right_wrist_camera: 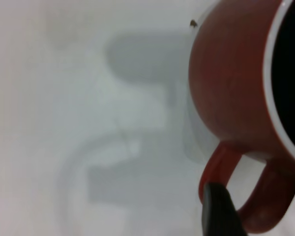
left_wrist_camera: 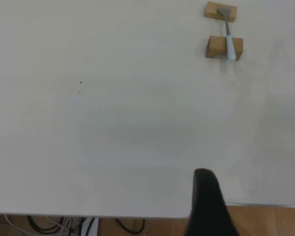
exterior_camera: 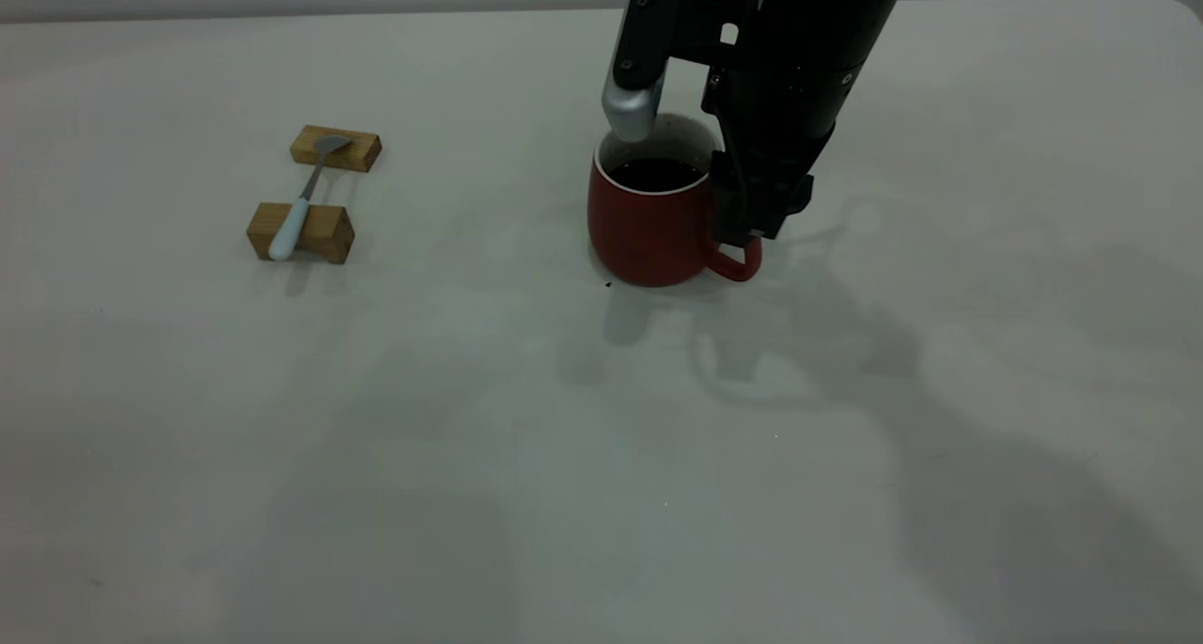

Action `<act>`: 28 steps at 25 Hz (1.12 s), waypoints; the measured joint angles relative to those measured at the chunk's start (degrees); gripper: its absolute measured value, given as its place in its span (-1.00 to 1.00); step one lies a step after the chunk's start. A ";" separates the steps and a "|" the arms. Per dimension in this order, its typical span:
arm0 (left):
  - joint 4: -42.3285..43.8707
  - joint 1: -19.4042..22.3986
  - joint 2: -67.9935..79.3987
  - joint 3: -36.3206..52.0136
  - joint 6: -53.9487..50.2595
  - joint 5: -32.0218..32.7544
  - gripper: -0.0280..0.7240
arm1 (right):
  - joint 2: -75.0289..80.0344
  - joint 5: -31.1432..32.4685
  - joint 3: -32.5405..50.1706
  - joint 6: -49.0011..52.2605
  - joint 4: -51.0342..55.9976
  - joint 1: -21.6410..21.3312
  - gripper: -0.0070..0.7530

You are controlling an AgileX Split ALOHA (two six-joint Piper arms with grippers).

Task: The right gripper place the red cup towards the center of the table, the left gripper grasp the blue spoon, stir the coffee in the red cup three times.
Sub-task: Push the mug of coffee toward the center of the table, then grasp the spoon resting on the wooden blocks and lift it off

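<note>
The red cup [exterior_camera: 650,223] stands upright on the off-white surface [exterior_camera: 601,456], and everything else can be placed from it. Dark coffee [exterior_camera: 656,174] fills it to a little below the thin white rim.

The right claw [exterior_camera: 691,179] hangs over the cup from above. Its silver-grey wrist camera sits over the cup's far rim on the side away from the handle [exterior_camera: 738,260]. The black part of the claw comes down on the handle side, just above the loop. The fingers stand spread apart around the cup's handle, and nothing is held between them. In the right wrist view a dark fingertip [right_wrist_camera: 221,211] shows just beside the handle [right_wrist_camera: 236,196]; whether it touches the loop cannot be told.

Well apart from the cup, on the side opposite its handle, the blue spoon [exterior_camera: 303,200] lies across two tan wooden blocks [exterior_camera: 318,191]. Its grey bowl rests on the farther block and its pale blue handle on the nearer one.

Of the left claw [left_wrist_camera: 206,206], only one dark finger shows in its wrist view, over the surface edge and far from the spoon [left_wrist_camera: 228,37]; the claw is open.
</note>
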 joint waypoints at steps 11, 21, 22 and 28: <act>0.00 0.00 0.00 0.00 0.00 0.00 0.54 | -4.53 5.10 0.00 14.02 2.15 0.00 0.65; 0.00 0.00 0.00 0.00 0.00 0.00 0.54 | -34.02 32.51 0.00 47.35 -0.59 -4.43 0.52; 0.00 0.00 0.00 0.00 0.00 0.00 0.54 | -37.22 35.95 0.00 50.75 -2.34 -4.50 0.50; 0.00 0.00 0.00 0.00 0.00 0.00 0.54 | -54.23 45.49 2.55 65.01 -9.98 -4.50 0.51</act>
